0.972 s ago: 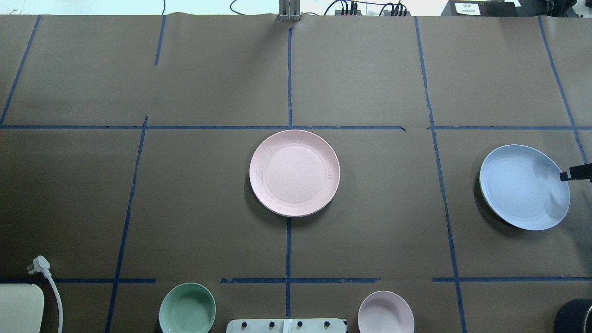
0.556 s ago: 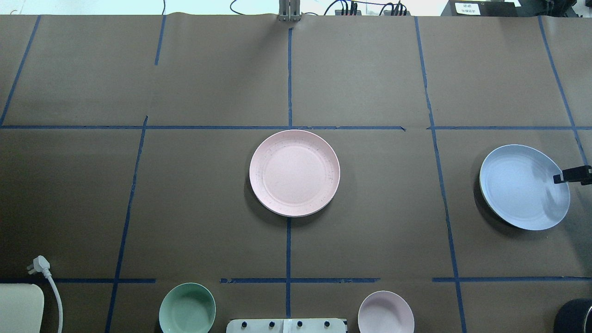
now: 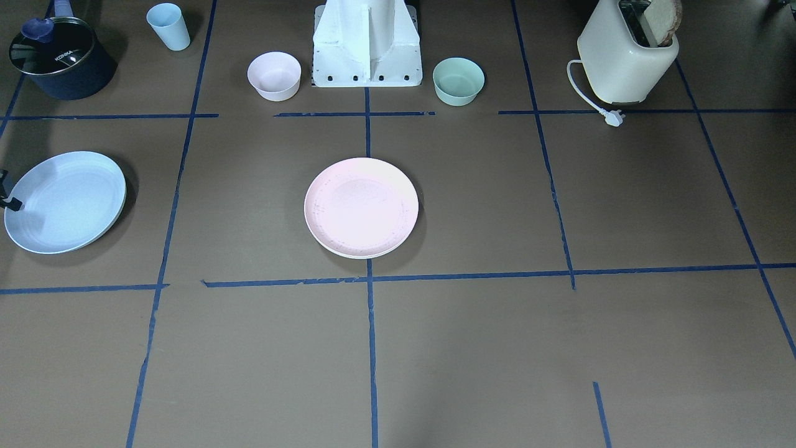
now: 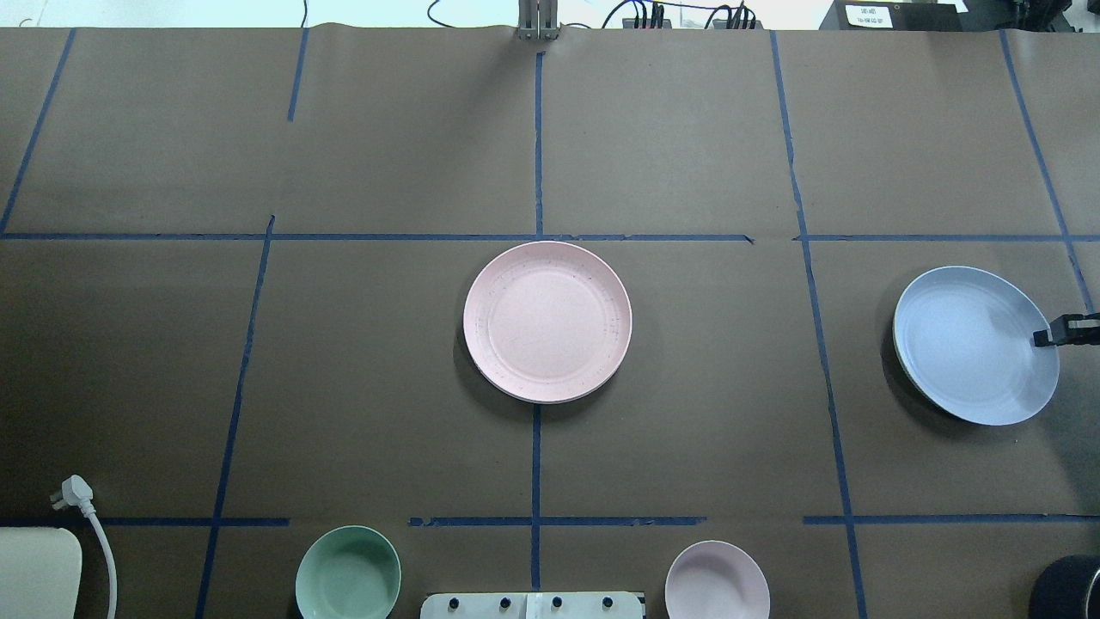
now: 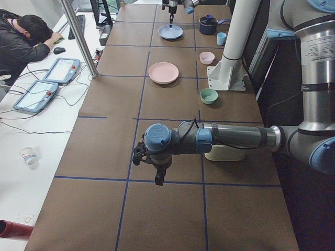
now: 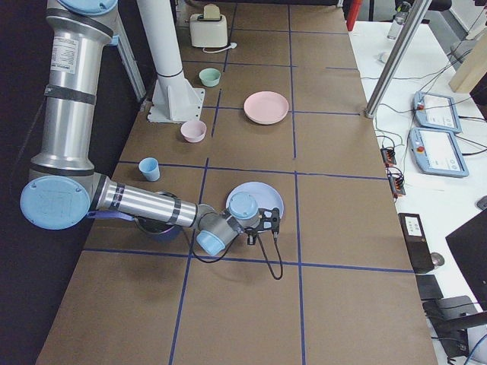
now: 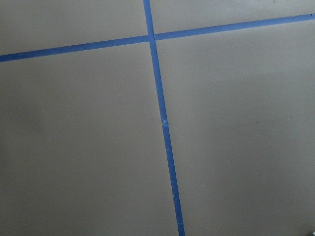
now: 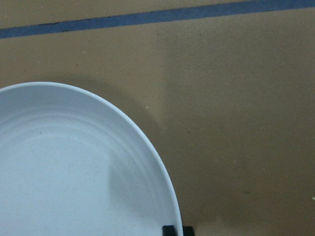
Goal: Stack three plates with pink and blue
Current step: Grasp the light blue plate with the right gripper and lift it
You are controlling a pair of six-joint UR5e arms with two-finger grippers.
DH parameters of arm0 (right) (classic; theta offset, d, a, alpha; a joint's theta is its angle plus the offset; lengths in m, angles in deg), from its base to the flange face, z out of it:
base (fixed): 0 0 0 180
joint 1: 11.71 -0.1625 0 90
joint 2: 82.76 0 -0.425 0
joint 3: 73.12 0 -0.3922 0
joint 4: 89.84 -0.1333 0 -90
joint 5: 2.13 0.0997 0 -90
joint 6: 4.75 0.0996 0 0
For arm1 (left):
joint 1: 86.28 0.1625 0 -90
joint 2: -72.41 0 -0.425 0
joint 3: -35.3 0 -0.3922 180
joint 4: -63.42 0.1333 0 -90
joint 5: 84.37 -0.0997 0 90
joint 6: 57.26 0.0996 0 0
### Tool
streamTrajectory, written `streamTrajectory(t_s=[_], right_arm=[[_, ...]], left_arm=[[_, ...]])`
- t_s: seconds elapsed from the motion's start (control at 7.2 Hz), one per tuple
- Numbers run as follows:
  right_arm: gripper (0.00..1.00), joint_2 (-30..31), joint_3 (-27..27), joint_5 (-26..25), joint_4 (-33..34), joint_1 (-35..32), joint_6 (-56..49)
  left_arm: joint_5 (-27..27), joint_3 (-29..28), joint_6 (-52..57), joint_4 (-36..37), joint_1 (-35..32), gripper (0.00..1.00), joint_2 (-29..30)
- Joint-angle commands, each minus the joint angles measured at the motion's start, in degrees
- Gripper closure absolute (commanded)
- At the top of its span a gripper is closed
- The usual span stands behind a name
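The pale pink plate [image 4: 547, 321] lies flat at the table's middle, also in the front view [image 3: 361, 207]. A cream rim [image 3: 357, 255] shows under its edge, so the cream-white plate seems to lie beneath it. The light blue plate [image 4: 975, 346] is at the right, tilted, with a shadow beneath. My right gripper [image 4: 1042, 337] is shut on the blue plate's rim; in the right wrist view the fingertips [image 8: 170, 229] straddle the rim of the blue plate [image 8: 74, 177]. My left gripper [image 5: 157, 178] hangs over bare table far from the plates; it is open.
A mint-green bowl [image 4: 348, 572] and a small pink bowl [image 4: 717, 580] stand either side of the robot base [image 3: 367, 43]. A toaster [image 3: 628, 56] with a cord, a dark pot [image 3: 59, 59] and a blue cup [image 3: 169, 26] stand along the near edge.
The blue plate has shifted slightly away from the robot, held at its rim. The right gripper's finger moved a little inward over the rim. The pink plate has not moved.
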Motion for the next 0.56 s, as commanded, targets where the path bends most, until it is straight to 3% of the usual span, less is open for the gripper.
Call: streamTrajectory(t_s=[0.0, 0.14, 0.42], right_arm=[[1.0, -0.2, -3.4, 6.5, 0.1, -0.1, 0.7], [1.0, -0.5, -6.0, 7.6, 0.7, -0.4, 1.0], [1.0, -10.5, -10.1, 7.5, 3.1, 1.9, 21.6]], left_arm=[[0.0, 0.1, -0.1, 0.0, -0.1, 0.0, 0.0], [0.0, 0.0, -0.1, 0.0, -0.1, 0.0, 0.0], [0.0, 0.1, -0.9, 0.0, -0.1, 0.0, 0.1]])
